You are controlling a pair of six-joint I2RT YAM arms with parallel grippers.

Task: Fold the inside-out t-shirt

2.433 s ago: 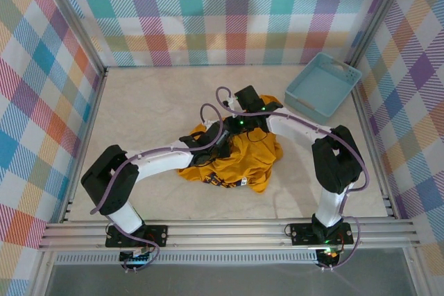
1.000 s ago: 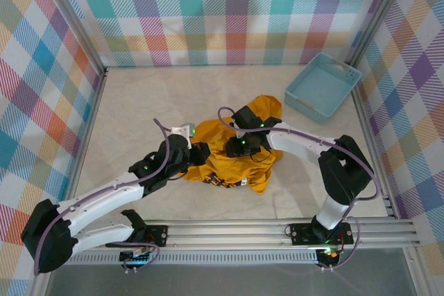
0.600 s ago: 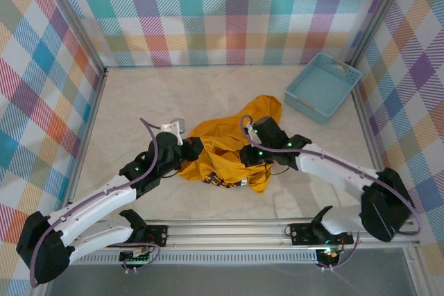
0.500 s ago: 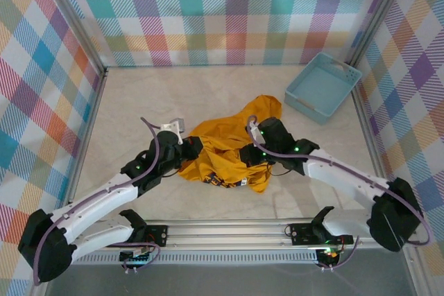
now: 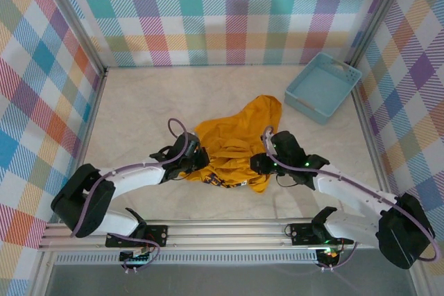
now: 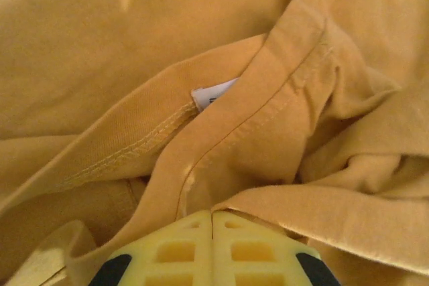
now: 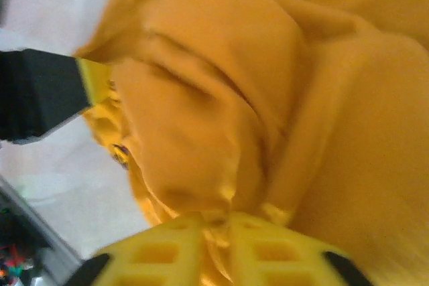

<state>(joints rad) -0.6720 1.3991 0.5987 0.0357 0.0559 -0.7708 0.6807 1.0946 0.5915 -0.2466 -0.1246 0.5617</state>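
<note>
Plaid walls in many colours box in the cream counter (image 5: 139,102). I see the inside-out t-shirt (image 5: 232,136) crumpled in a heap at the counter's centre, with a light blue basket (image 5: 322,86) almost touching it at 2 o'clock. A strip of dark lettering (image 5: 223,182) peeks out along the heap's 6 o'clock edge. The left fingers (image 5: 198,163) sit at the shirt's 8 o'clock edge. On the left wrist camera I see them pressed together, with a stitched hem folded just over their tips and a white label (image 6: 214,92) tucked in the seam beyond. I cannot tell whether any cloth is caught between them. The right fingers (image 5: 255,164) are at the heap's 4 o'clock side. On the right wrist camera they pinch a bunched fold of the shirt, which rises in a hump beyond them.
</note>
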